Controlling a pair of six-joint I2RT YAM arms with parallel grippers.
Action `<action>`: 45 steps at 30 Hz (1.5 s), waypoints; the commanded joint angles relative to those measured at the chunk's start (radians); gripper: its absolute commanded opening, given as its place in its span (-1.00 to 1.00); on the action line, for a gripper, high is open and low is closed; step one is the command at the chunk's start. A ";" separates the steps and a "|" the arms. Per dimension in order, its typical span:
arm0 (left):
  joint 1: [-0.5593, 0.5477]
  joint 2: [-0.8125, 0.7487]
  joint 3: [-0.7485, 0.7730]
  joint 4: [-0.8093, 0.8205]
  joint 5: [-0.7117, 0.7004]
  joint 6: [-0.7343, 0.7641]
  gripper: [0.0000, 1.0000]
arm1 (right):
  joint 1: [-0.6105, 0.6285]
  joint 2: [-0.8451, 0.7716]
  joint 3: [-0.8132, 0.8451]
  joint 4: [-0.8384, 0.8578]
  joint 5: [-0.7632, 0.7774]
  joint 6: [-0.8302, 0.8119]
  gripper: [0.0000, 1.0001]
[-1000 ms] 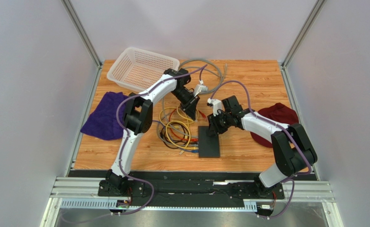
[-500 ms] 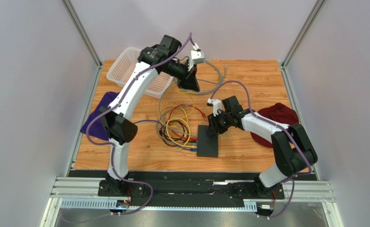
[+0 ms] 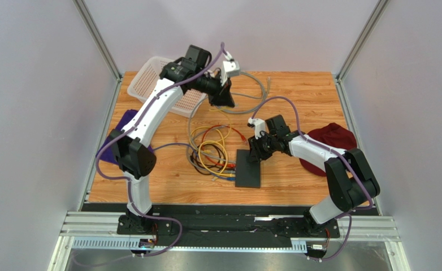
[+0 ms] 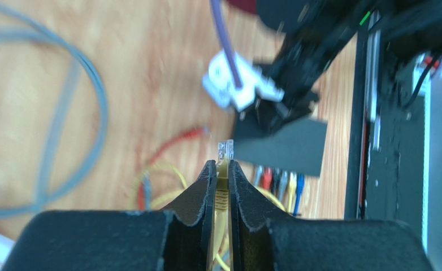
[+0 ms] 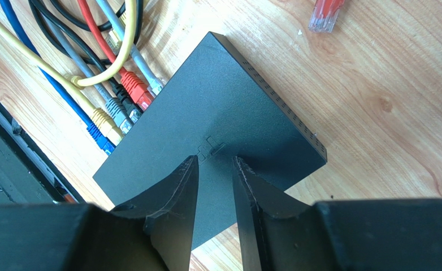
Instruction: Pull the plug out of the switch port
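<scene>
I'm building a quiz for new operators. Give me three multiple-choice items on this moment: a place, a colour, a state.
1. Where does the white basket stand? A) far left of the table B) near right corner C) on the switch
2. What colour is the cable pinched in the left fingers? A) red B) blue C) yellow
3. How do the right fingers stand? A) shut on a red plug B) apart, over the switch C) raised high
Answers: 1 A, seen far left from above; 2 C, yellow shows between them; 3 B, a gap over the black top.
</scene>
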State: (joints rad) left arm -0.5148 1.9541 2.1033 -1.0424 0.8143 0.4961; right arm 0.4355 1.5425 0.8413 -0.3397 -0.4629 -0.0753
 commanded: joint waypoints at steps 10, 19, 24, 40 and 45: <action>0.007 -0.132 0.538 0.487 -0.056 -0.294 -1.00 | -0.001 0.001 -0.015 -0.008 0.043 -0.020 -0.28; 0.007 -0.156 0.560 0.400 -0.266 -0.141 -1.00 | -0.001 -0.007 -0.018 -0.010 0.046 -0.023 -0.28; 0.015 -0.288 0.410 0.288 -0.510 -0.006 -1.00 | -0.003 -0.019 -0.025 -0.005 0.050 -0.023 -0.28; 0.148 -0.758 -0.616 0.298 -0.753 0.171 -1.00 | -0.003 0.039 0.012 -0.031 0.040 -0.024 -0.28; 0.216 -0.765 -0.815 0.458 -0.699 0.136 -1.00 | 0.000 0.038 0.015 -0.032 0.040 -0.023 -0.28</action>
State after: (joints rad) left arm -0.3412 1.1973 1.3754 -0.7353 0.0948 0.6350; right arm 0.4355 1.5543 0.8528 -0.3420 -0.4629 -0.0757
